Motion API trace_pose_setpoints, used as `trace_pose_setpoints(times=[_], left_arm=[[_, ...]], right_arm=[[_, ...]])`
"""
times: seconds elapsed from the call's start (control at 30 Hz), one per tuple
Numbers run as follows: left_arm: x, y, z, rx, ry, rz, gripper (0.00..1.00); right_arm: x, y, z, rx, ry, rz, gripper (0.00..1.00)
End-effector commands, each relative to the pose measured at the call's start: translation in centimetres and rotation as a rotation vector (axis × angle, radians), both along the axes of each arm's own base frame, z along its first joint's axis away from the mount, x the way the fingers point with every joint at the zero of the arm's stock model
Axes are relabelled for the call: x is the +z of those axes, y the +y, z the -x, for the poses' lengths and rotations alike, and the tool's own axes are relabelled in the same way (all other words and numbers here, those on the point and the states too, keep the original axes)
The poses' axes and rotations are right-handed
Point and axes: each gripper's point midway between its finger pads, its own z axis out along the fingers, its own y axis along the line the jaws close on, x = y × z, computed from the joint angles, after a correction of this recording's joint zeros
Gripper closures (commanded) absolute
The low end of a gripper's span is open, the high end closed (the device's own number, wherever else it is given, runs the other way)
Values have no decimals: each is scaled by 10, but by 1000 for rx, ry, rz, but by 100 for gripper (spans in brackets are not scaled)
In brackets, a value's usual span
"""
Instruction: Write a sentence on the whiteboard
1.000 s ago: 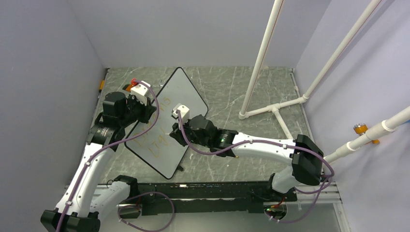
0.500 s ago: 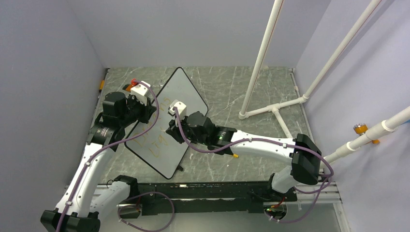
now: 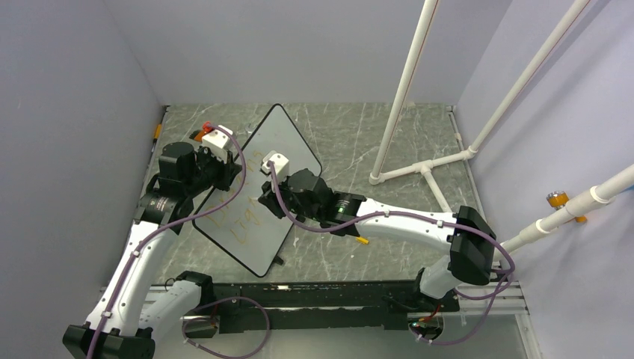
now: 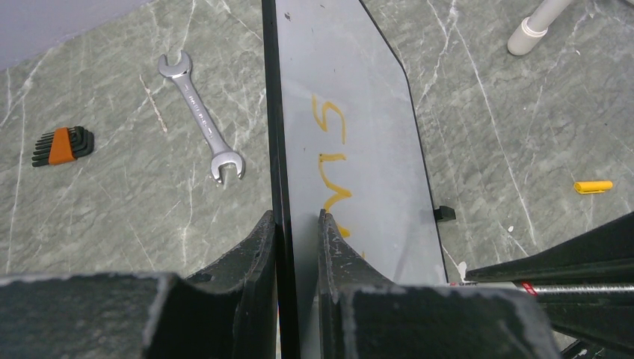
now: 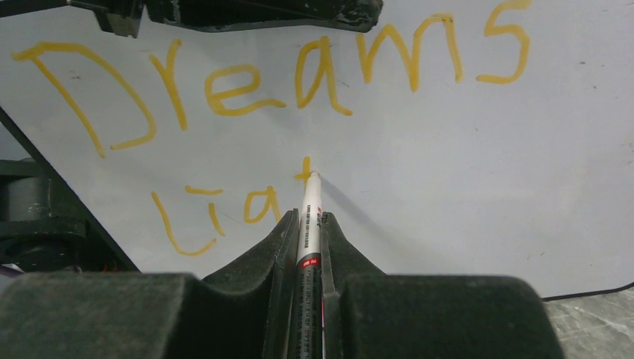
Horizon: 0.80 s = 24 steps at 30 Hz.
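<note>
The whiteboard (image 3: 288, 146) stands tilted on its edge on the table, white with a thin black rim. My left gripper (image 4: 297, 224) is shut on the board's rim (image 4: 273, 149) and holds it up. My right gripper (image 5: 308, 224) is shut on a white marker (image 5: 309, 213) whose tip touches the board (image 5: 448, 187). The sentence (image 5: 247, 82) is in orange-yellow: "Dreams" on the top line and "Lig" with a fresh upright stroke below, at the marker tip. Its letters also show in the left wrist view (image 4: 329, 120) and faintly from above (image 3: 243, 224).
A silver wrench (image 4: 200, 120) and an orange-black hex key set (image 4: 63, 145) lie on the marble table left of the board. An orange marker cap (image 4: 593, 186) lies right of it. White pipe frames (image 3: 419, 82) stand at the back right. Walls enclose the table.
My right gripper has moved a little left and away across the board with the marker. The left arm and the board have stayed still.
</note>
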Motion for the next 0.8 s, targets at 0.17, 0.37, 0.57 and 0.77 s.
trace_pose_setpoints(times=[0.17,0.37,0.57,0.77], left_arm=[[-43,-4,25,-93,144,-81,100],[-43,-4,25,-91,145,-82,100],[-43,-4,25,-89,144,-83,100],[-44,-4,25,-91,147,-84,100]], right_arm=[[11,3,-14,-34,-13,-29,100],[1,0,-11,-31,2,-17,100],[-9,-6,-8,-31,17,-3,100],[-20,-10,-4,-27,34,9,100]])
